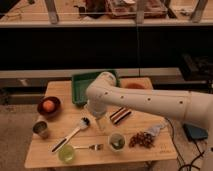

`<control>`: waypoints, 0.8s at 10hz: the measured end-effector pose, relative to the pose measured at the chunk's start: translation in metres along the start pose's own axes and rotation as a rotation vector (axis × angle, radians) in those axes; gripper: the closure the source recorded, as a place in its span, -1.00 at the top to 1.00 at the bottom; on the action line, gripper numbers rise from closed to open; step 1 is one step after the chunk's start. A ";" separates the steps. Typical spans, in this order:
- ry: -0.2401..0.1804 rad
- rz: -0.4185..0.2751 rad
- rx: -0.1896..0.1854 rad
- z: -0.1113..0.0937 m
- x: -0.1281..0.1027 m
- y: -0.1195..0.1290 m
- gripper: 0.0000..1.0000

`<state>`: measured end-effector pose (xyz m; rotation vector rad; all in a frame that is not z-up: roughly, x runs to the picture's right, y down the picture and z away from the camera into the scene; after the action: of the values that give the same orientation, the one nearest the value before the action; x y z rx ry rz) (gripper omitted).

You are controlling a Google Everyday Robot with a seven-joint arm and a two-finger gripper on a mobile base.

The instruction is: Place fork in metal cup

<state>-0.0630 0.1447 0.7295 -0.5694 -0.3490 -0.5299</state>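
Near the front edge of the light wooden table (60, 94), the small slim silver metal fork (93, 147) lay flat between a translucent green cup (66, 153) on its left and a pale cup with green contents (116, 142) on its right, just beside both. The small dull grey metal cup (41, 130) stood well apart from it at the table's left side, near a dark bowl holding an orange fruit (48, 106). The white arm's two-finger gripper (100, 123) hung pointing down over the middle of the table, farther back than the fork and a little to its right, holding nothing that could be made out; whether it was spread or closed could not be told. A long brush with a pale handle (70, 136) lay slantwise just left of the gripper. The pick looked risky: a thin fork lying flat gives little to grip, and a descent slightly off to either side could knock over a neighbouring cup. The brush also lay across the straight path to the metal cup, so a low carry might snag it, and the cup's narrow mouth left little margin when dropping the fork in.
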 end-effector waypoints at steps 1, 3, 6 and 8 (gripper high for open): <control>-0.005 0.065 -0.043 0.008 0.000 0.004 0.60; -0.003 0.140 -0.082 0.018 -0.002 0.018 0.60; 0.003 0.194 -0.075 0.029 -0.012 0.042 0.60; -0.012 0.207 -0.038 0.040 -0.020 0.050 0.60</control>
<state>-0.0579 0.2114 0.7318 -0.6379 -0.2875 -0.3343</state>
